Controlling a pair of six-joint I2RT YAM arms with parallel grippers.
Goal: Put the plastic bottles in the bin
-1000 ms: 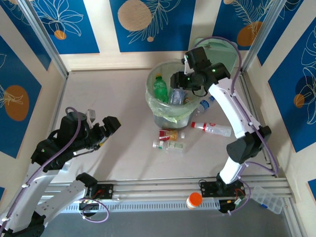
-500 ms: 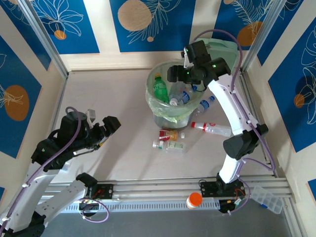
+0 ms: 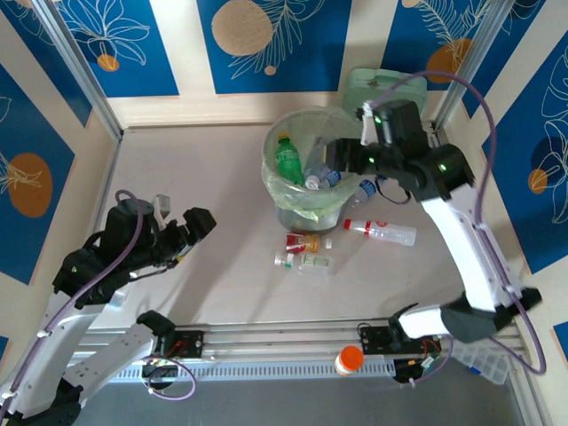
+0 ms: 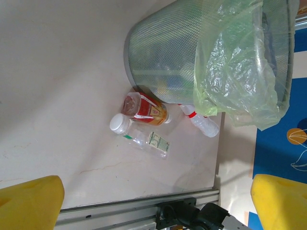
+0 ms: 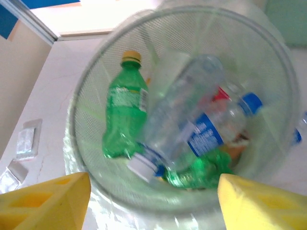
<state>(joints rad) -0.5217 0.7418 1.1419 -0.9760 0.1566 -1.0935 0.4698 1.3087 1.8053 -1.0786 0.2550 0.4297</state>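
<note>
Top external view: the right pincer [image 3: 330, 163] has drawn back from over the middle of the bin [image 3: 271, 169] toward its right rim. The clear bottle [image 3: 318, 174] it carried a second ago now lies inside, beside a green bottle [image 3: 287, 158]. The right wrist view agrees: its yellow fingers [image 5: 45, 201] stand wide apart with nothing between them, and the clear bottle [image 5: 177, 110] rests across the pile. That drop looks finished, so this arm is free to fetch again.

The bin stands toward the far edge of the surface [image 3: 195, 160], right of centre. Four plastic bottles [image 3: 303, 252] still lie outside it. A blue-capped one [image 3: 367, 188] sits just beside its right side and a red-capped one [image 3: 382, 232] lies nearer the right edge. A red-labelled one [image 3: 303, 241] and a white-capped one [image 3: 300, 262] lie at its near side. The left pincer [image 3: 191, 226], jaws wide and empty, has not moved from near the left edge.
</note>
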